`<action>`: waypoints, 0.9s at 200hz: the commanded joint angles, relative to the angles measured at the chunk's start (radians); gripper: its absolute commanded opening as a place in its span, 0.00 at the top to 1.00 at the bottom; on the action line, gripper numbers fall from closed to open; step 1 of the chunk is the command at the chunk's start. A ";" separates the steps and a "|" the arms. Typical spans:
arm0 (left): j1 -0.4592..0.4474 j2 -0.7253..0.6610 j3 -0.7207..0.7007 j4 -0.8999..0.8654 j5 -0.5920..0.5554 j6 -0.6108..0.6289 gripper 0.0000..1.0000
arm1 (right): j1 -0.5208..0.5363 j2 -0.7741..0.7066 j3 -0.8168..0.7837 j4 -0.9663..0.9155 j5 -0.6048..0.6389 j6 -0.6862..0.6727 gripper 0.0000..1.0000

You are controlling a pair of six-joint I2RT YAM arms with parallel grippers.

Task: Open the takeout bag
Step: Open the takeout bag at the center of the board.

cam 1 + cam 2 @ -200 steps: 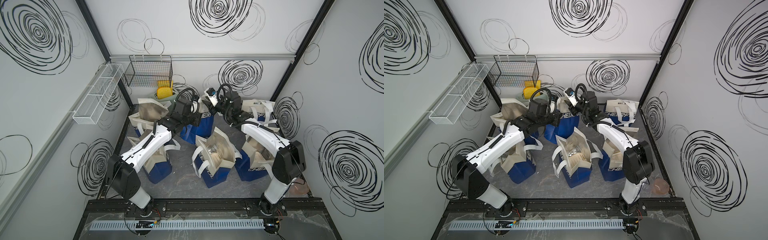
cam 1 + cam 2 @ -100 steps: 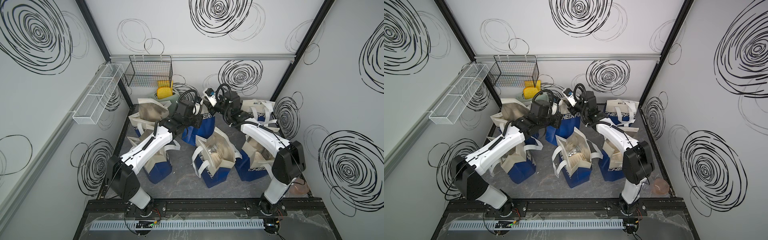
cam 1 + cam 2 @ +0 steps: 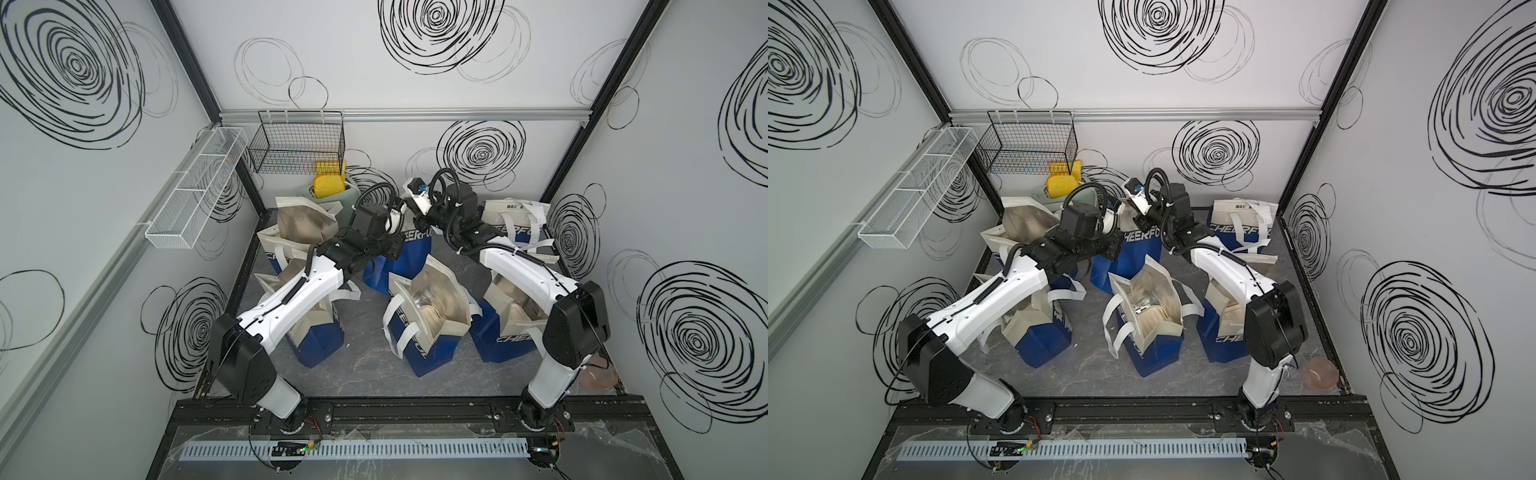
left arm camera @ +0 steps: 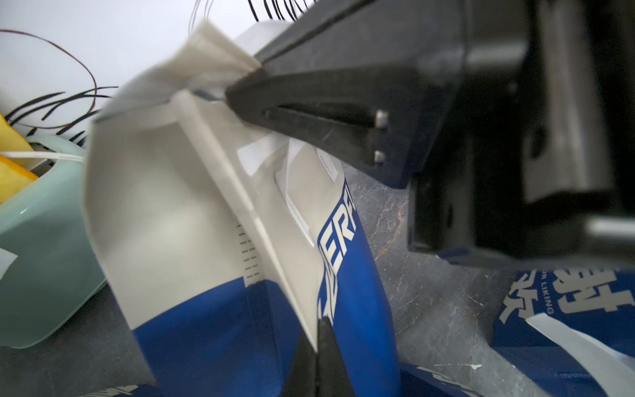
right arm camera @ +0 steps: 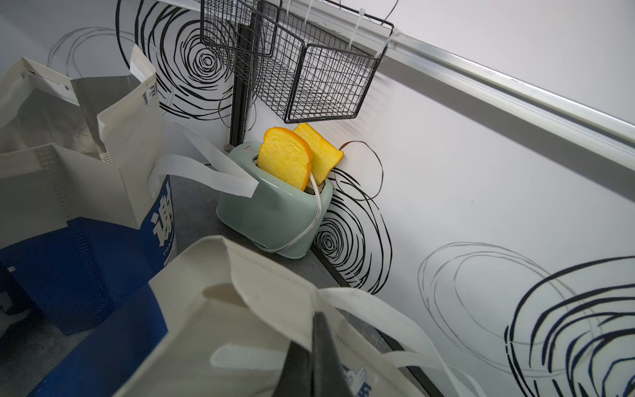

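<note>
Top cams high overhead (near-same view); wrist cams close on takeout bag (image 4: 165, 206)

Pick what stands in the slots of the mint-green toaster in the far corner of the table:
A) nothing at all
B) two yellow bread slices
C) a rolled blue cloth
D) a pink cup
B: in the right wrist view, two yellow bread slices stick up out of the toaster, which stands just below the black wire basket.
</note>
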 commanded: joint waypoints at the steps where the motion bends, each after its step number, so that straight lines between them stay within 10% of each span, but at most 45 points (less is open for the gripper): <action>1: 0.050 -0.003 -0.011 0.015 0.018 -0.042 1.00 | -0.017 -0.008 0.030 -0.030 0.046 0.016 1.00; 180: 0.116 0.270 -0.013 -0.169 -0.428 0.024 1.00 | -0.126 -0.155 0.010 -0.116 0.174 -0.149 1.00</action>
